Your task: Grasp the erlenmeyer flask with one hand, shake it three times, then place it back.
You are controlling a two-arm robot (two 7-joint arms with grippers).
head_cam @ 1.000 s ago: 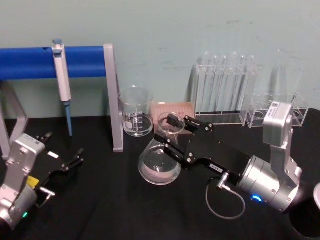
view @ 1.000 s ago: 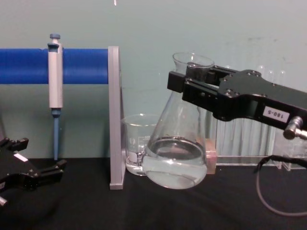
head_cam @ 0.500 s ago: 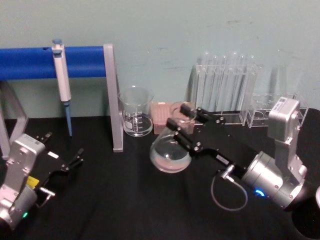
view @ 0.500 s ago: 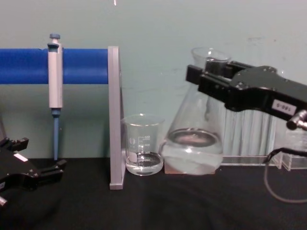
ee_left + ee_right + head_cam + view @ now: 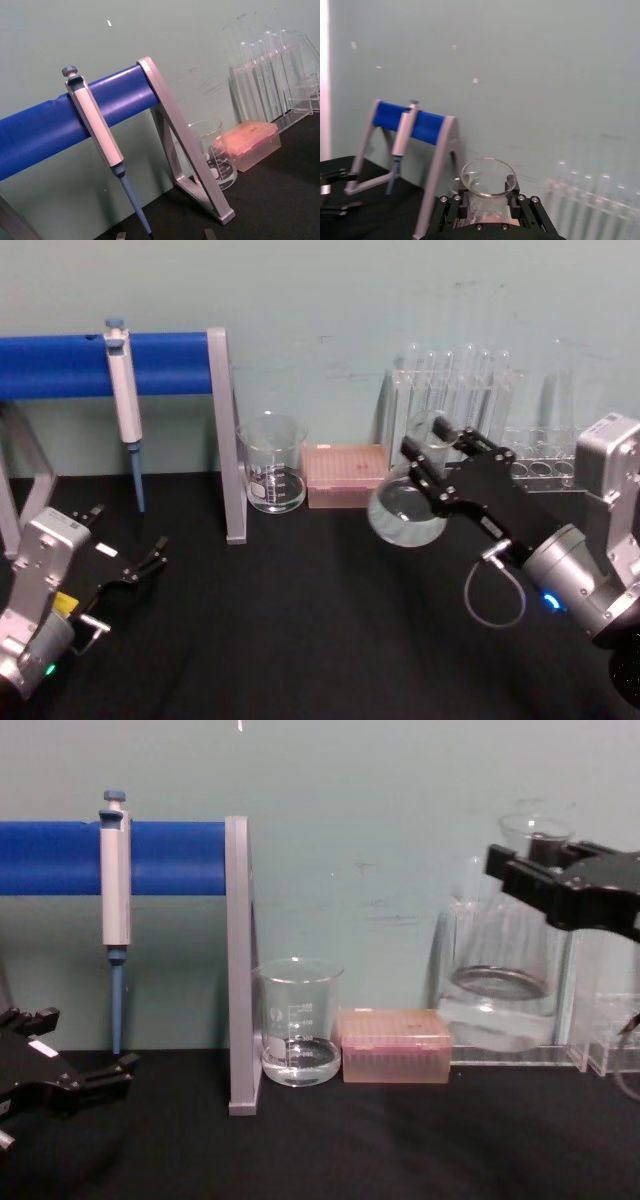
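Right gripper (image 5: 440,452) pinches the erlenmeyer flask (image 5: 405,512) by its neck, off the table (image 5: 300,640) (liquid inside); left gripper (image 5: 126,534) sits spread, far left.

right pincer (image 5: 535,865): cut by chest view's edge | erlenmeyer flask (image 5: 500,975): neck partly behind pincer

Soft, even light; faint shadow on the wall (image 5: 330,300) beside the test tube rack (image 5: 460,400). Pale glints on the erlenmeyer flask (image 5: 405,515).

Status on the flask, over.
Right end effector shut on erlenmeyer flask, lifted off table. Left end effector open, parked low left. Test tube rack behind flask.
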